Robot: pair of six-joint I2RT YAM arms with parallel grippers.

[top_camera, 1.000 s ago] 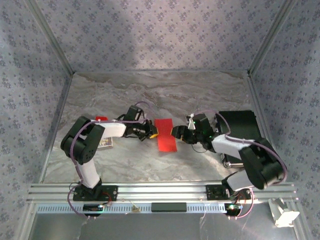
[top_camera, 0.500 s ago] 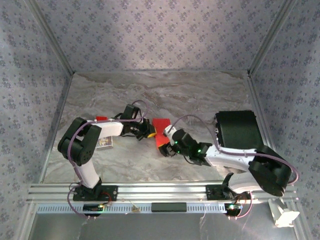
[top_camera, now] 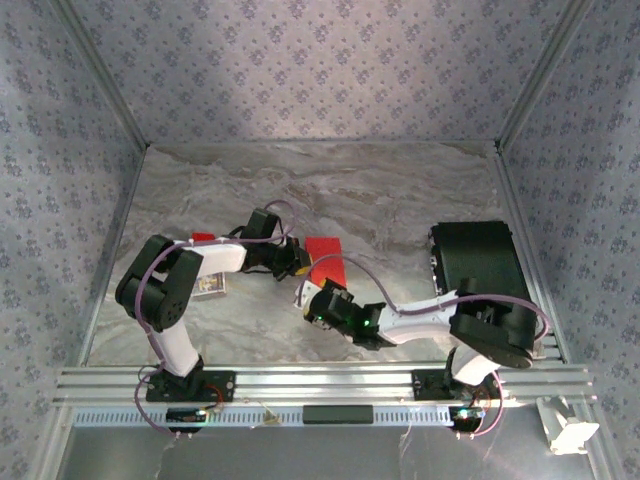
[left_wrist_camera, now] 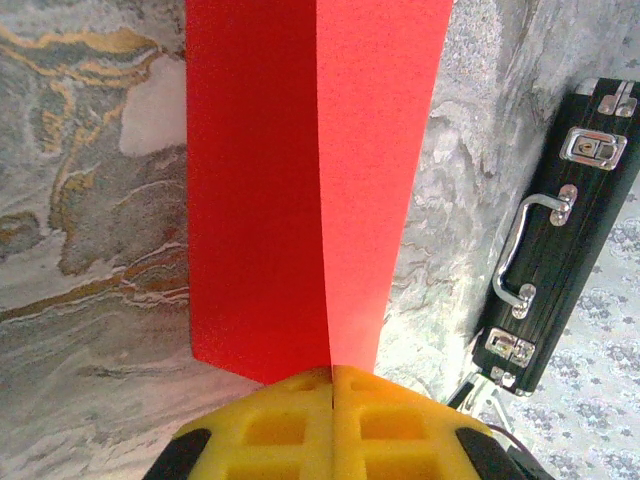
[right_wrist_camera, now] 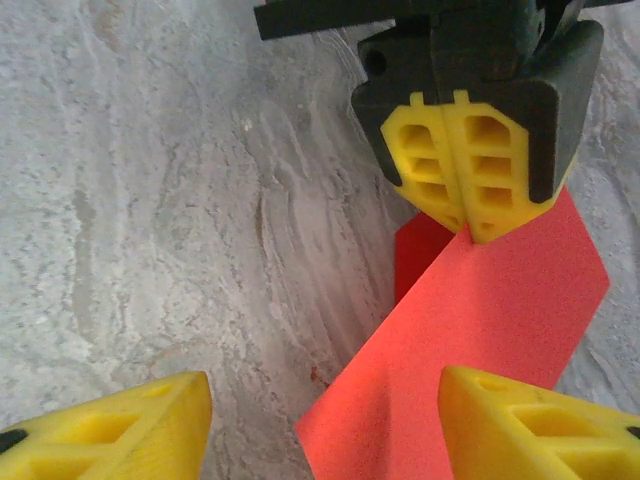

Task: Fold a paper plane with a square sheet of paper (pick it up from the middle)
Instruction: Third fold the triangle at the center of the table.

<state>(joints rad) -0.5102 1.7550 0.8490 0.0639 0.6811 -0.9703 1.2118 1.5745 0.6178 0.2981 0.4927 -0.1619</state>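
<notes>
Left gripper is clamped on the red paper sheet: yellow pads pressed together, with the sheet's near edge pinched in the seam between them, right on a crease. From that wrist I see the sheet running straight out ahead of the fingertips. It's creased down the middle, the half left of the crease in shade and the half right of it brighter. Off to the right of that gripper a black case with metal latches and a handle lies on the marble table. Right gripper has its jaws standing wide apart, not closed on anything. From its wrist the left gripper sits ahead and up to the right, facing it. The sheet spreads from those tips back toward the gap between my right fingers, closer to the right-hand one. I can't tell whether that finger touches the paper. From above, the right gripper sits just on the near side of the left gripper. The sheet lies just beyond and to the right of both. A small red piece and a printed card lie well behind the left gripper, beside its arm.
</notes>
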